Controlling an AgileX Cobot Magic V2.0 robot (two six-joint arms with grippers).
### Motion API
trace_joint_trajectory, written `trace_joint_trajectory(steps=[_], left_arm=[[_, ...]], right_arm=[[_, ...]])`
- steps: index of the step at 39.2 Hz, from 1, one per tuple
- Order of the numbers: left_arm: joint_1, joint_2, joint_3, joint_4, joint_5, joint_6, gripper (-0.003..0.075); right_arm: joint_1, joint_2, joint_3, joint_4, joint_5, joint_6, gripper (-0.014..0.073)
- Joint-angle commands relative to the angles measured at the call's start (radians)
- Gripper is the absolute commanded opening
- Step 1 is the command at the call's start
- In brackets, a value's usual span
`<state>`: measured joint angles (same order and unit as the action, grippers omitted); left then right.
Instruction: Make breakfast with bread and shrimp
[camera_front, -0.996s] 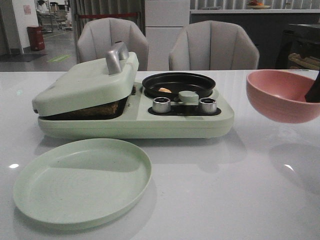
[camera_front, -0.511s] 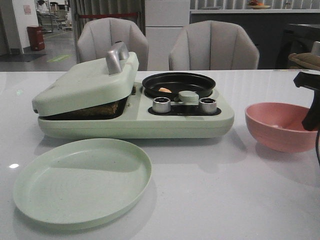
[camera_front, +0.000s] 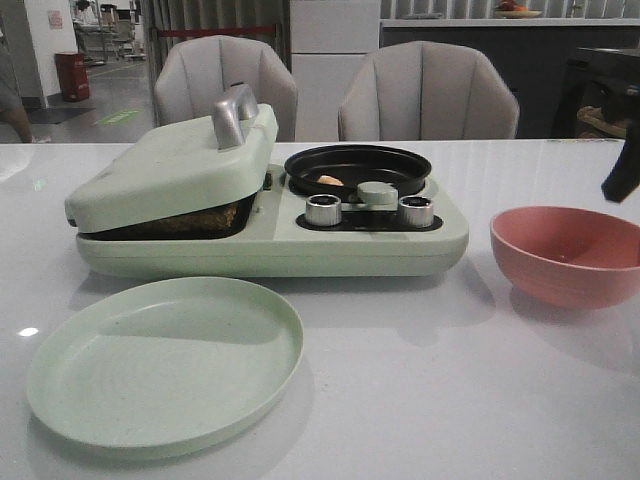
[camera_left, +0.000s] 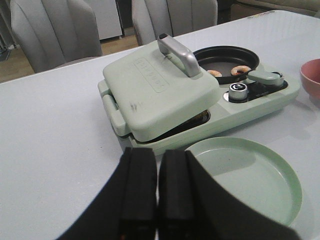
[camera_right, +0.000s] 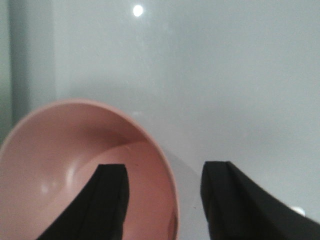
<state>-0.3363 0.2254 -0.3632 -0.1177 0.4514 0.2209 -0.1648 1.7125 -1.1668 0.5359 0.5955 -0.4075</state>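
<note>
Overhead, the right gripper (camera_right: 162, 200) hangs spread, one finger each side of the pink bowl's (camera_front: 566, 254) rim, free to lift away, while the left gripper (camera_left: 157, 192) waits pressed together near the plate (camera_front: 165, 362); shrimp (camera_left: 241, 69) sits in the pan (camera_front: 357, 167), bread (camera_front: 185, 220) under the lid (camera_front: 175, 165).

Before me I see a glossy white tabletop (camera_front: 450, 400), a matt green plate (camera_front: 165, 365), shiny metal knobs (camera_front: 323, 209) and a smooth pink bowl (camera_front: 565, 255).

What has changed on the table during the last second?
The pink bowl was lowered from the air onto the table at the right, and the right gripper let it go and opened. The cooker and green plate stayed where they were.
</note>
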Motion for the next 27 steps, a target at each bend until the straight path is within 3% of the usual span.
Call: trace_joint_trajectory(steps=[1, 15, 21, 27], left_arm=[[-0.008, 0.008, -0.028, -0.005, -0.076, -0.013, 0.0114], [-0.008, 0.008, -0.028, -0.005, -0.076, -0.013, 0.0114], [-0.008, 0.008, -0.028, -0.005, -0.076, -0.013, 0.0114], [-0.006, 0.008, -0.028, -0.005, -0.076, -0.013, 0.0114]], right_arm=[[0.027, -0.145, -0.03, 0.008, -0.069, -0.044, 0.0447], [0.229, -0.403, -0.026, -0.111, -0.059, -0.131, 0.0446], [0.252, -0.482, -0.01, -0.104, -0.011, -0.128, 0.0446], [0.252, -0.594, 0.071, -0.097, -0.087, -0.128, 0.0446]])
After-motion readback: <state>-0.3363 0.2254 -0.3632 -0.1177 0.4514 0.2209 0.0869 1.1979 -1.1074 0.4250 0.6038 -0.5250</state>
